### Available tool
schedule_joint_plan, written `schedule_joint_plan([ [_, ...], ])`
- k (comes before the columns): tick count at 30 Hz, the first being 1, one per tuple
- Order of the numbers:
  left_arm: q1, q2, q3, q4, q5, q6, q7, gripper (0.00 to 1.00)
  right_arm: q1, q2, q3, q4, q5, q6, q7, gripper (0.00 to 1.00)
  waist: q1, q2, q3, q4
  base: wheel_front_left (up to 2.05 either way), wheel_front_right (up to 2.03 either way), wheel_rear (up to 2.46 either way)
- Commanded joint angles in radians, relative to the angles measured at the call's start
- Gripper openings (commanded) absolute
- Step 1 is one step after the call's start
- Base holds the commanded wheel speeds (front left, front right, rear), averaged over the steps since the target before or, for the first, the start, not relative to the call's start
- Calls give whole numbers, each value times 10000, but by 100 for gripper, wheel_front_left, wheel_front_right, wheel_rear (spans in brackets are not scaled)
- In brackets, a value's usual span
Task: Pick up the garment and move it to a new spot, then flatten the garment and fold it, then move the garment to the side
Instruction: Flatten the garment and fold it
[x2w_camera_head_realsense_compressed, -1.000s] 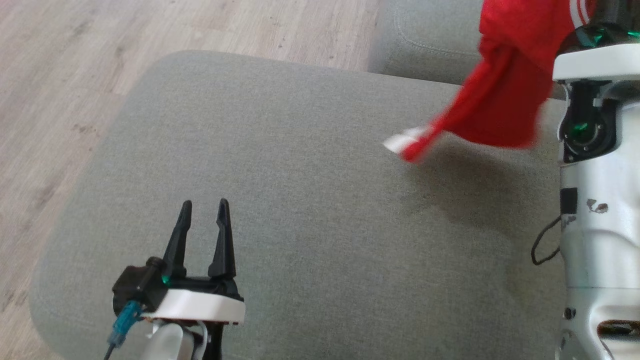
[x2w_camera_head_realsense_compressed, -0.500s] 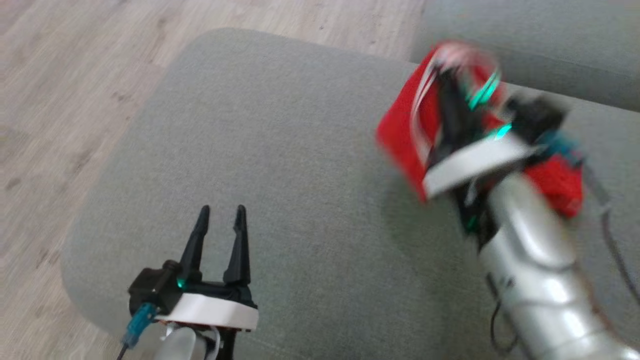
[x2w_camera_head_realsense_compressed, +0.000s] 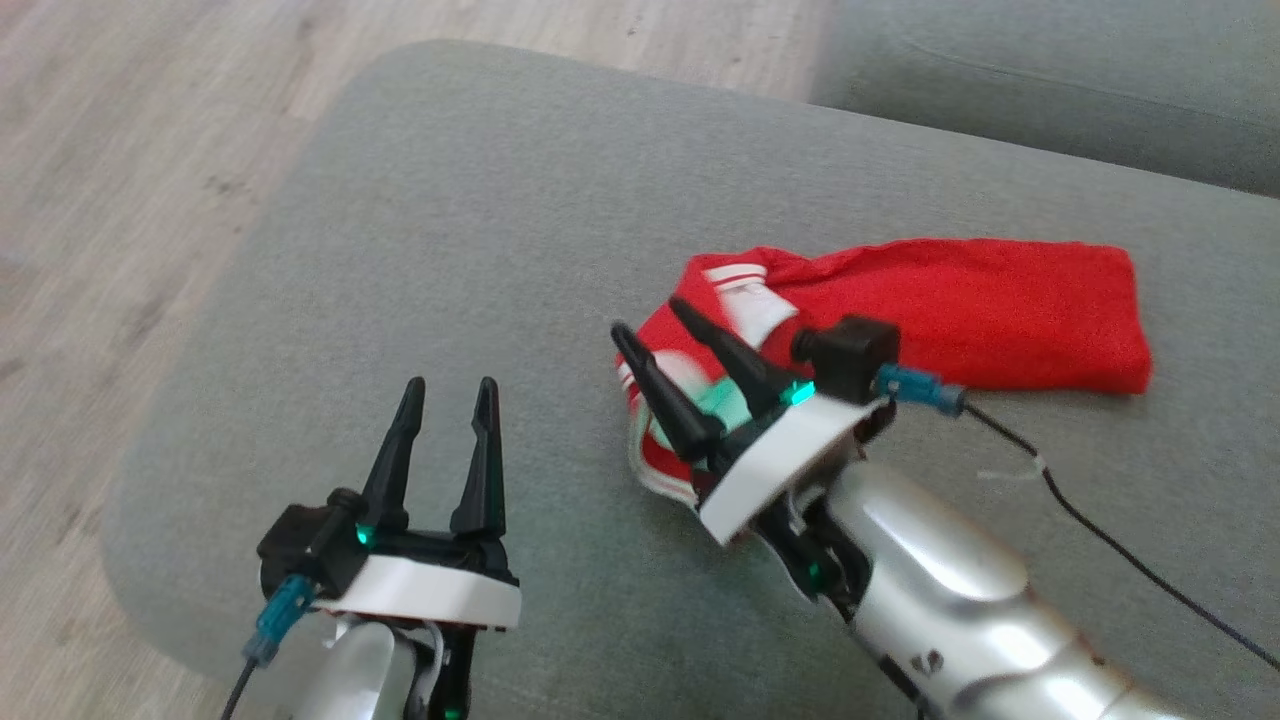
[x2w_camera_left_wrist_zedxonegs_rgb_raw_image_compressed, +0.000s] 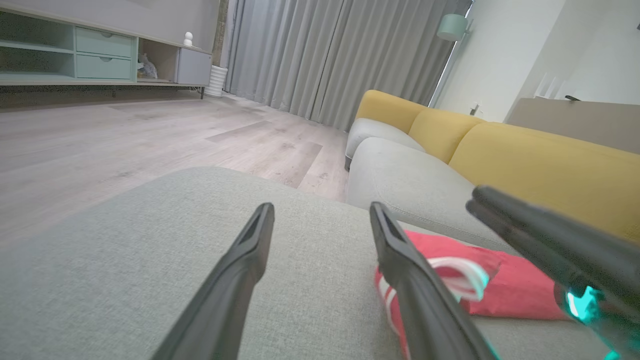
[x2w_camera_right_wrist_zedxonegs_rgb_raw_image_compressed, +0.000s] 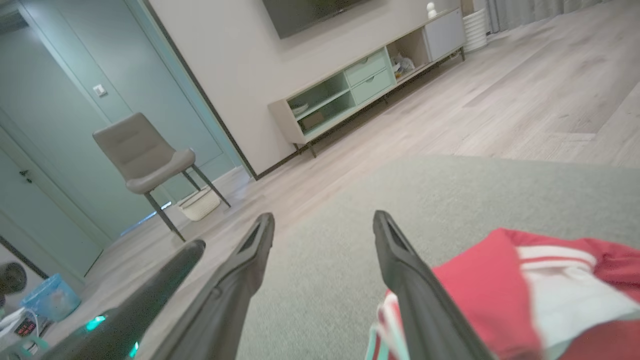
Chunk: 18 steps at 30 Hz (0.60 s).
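Observation:
The garment (x2w_camera_head_realsense_compressed: 1000, 310) is red with white stripes and lies crumpled on the grey cushion (x2w_camera_head_realsense_compressed: 500, 200), its long side stretching to the right. My right gripper (x2w_camera_head_realsense_compressed: 646, 316) stands open over the garment's left, bunched end, with nothing between its fingers. In the right wrist view the right gripper (x2w_camera_right_wrist_zedxonegs_rgb_raw_image_compressed: 324, 216) shows bare cushion between its fingers, and the garment (x2w_camera_right_wrist_zedxonegs_rgb_raw_image_compressed: 480, 280) lies just to their right. My left gripper (x2w_camera_head_realsense_compressed: 452, 385) is open and empty at the lower left, well clear of the cloth. In the left wrist view the left gripper (x2w_camera_left_wrist_zedxonegs_rgb_raw_image_compressed: 322, 207) has the garment (x2w_camera_left_wrist_zedxonegs_rgb_raw_image_compressed: 510, 285) lying to its right.
A second grey cushion (x2w_camera_head_realsense_compressed: 1050, 80) adjoins at the top right. Wooden floor (x2w_camera_head_realsense_compressed: 120, 150) borders the cushion's left and far edges. A thin black cable (x2w_camera_head_realsense_compressed: 1100, 540) trails from the right wrist across the cushion. A yellow sofa back (x2w_camera_left_wrist_zedxonegs_rgb_raw_image_compressed: 540, 165) rises behind.
The right arm swung down from high at the right with the garment and opened. The garment now lies on the cushion. The head camera has shifted; the left gripper has stayed open.

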<state>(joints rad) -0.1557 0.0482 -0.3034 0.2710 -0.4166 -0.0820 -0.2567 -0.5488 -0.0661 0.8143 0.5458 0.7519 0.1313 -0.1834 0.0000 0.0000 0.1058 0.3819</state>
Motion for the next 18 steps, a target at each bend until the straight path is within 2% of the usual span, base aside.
schedule_joint_plan([
  [1,-317,20,308,-350,-36,37,-51,100,-509,158,101,-448,310,-6,-210,100,0,0,-76,-264,0,0,0],
  [5,-286,20,383,-429,-35,62,-51,100,-1068,158,61,-807,1030,-6,-547,100,0,0,-212,-688,0,0,0],
  [8,-272,20,461,-530,-52,97,-51,100,-1388,158,-789,-550,751,-6,-724,100,0,0,-302,-993,0,0,0],
  [12,-275,20,560,-682,-41,146,-51,100,-1386,158,-2672,-423,-709,-6,-776,100,0,0,-328,-1406,0,0,0],
  [16,-294,20,528,-766,-43,152,-51,100,-394,158,-4756,-1034,-2627,-6,-780,100,0,0,-358,-1776,0,0,0],
  [17,-294,20,528,-766,-43,152,-51,100,-394,158,-4756,-1034,-2627,-6,-780,100,0,0,-358,-1776,0,0,0],
  [18,-301,20,514,-786,-55,155,-51,100,-29,158,-5206,-1263,-3020,-6,-780,100,0,0,-362,-1864,0,0,0],
])
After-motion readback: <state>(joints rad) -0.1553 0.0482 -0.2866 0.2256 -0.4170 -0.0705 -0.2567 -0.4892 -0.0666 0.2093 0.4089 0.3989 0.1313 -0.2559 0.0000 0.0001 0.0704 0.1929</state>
